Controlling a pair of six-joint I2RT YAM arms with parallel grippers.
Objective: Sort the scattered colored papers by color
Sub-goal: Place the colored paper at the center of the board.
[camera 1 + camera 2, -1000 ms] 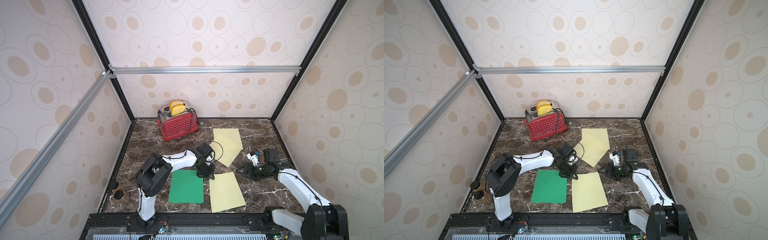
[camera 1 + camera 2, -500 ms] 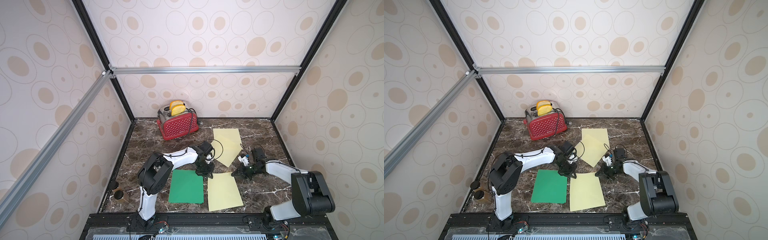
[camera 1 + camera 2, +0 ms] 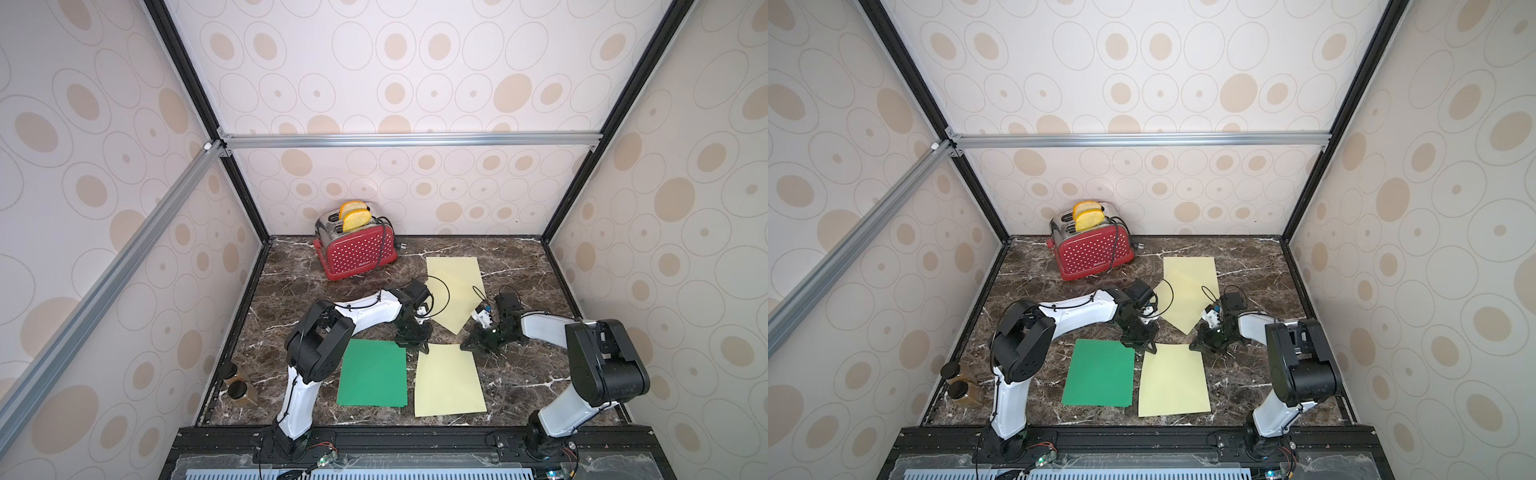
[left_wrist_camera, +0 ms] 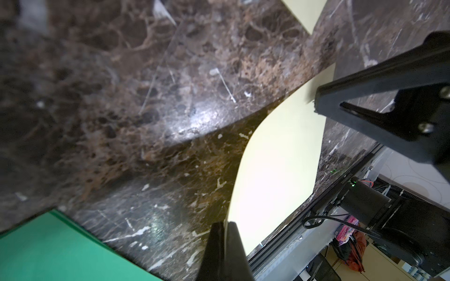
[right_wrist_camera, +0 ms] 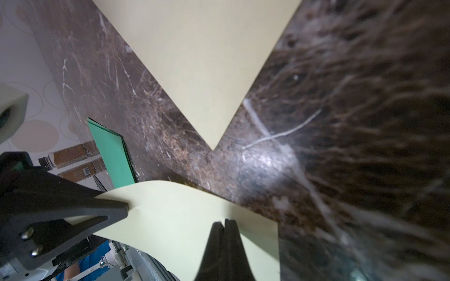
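The front cream sheet (image 3: 449, 380) is on the marble table (image 3: 291, 291) near the front edge, and both grippers have it by its 2 far corners. The left gripper (image 3: 419, 345) is closed on the far left corner. In the left wrist view its fingers (image 4: 235, 248) are pressed together with the paper edge between them. The right gripper (image 3: 471, 345) is closed on the far right corner. In the right wrist view its fingers (image 5: 232, 243) meet on the sheet with no gap.

Between the 2 grips the far edge is lifted from the table and bends in a soft curve. The near part of the sheet looks flat. The green sheet (image 3: 372, 372) lies flat just beside it on the left, close but not touching.

Behind the grippers, 2 more cream sheets (image 3: 455, 282) lie on the table, 1 straight and 1 turned, and they overlap. A corner of the turned one points between the grippers.

A red toaster (image 3: 357, 251) with 2 toast slices (image 3: 355, 218) stands at the back, left of these sheets. 2 small brown bottles (image 3: 239, 384) are at the front left edge of the table.
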